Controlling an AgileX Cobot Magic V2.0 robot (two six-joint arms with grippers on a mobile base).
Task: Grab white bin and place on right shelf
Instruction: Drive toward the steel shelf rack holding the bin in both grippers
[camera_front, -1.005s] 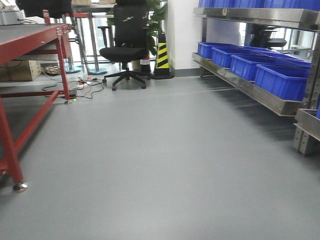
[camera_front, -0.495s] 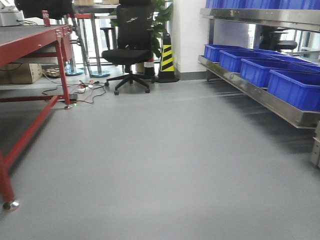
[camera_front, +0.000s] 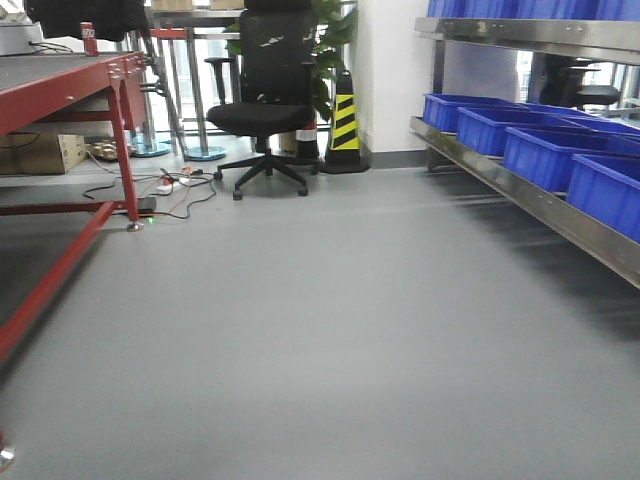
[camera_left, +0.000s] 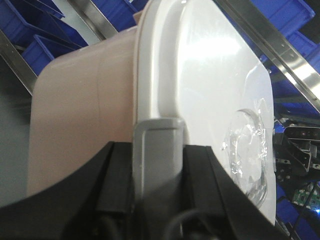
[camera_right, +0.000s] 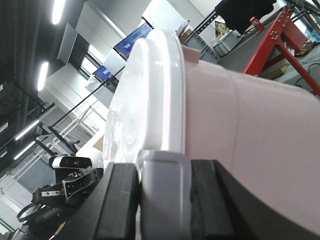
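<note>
The white bin (camera_left: 75, 110) fills the left wrist view, a pinkish-beige tub with a white lid (camera_left: 200, 75). My left gripper (camera_left: 157, 150) is shut on the grey handle (camera_left: 157, 132) at its lid edge. In the right wrist view the white bin (camera_right: 240, 130) is seen from the other end, where my right gripper (camera_right: 164, 172) is shut on the grey handle (camera_right: 165, 195) there. The right shelf (camera_front: 520, 192), a shiny steel rack, runs along the right of the front view. Neither the bin nor the grippers show in the front view.
Blue crates (camera_front: 540, 150) stand in a row on the steel rack's low tier. A red-framed table (camera_front: 60, 85) lines the left side. A black office chair (camera_front: 265, 110), a striped cone (camera_front: 347, 125) and floor cables (camera_front: 170, 185) lie ahead across grey floor.
The front view has advanced: the red table's near leg has slid out at the lower left, and the steel rack and crates have shifted right. The chair and cone look slightly nearer.
</note>
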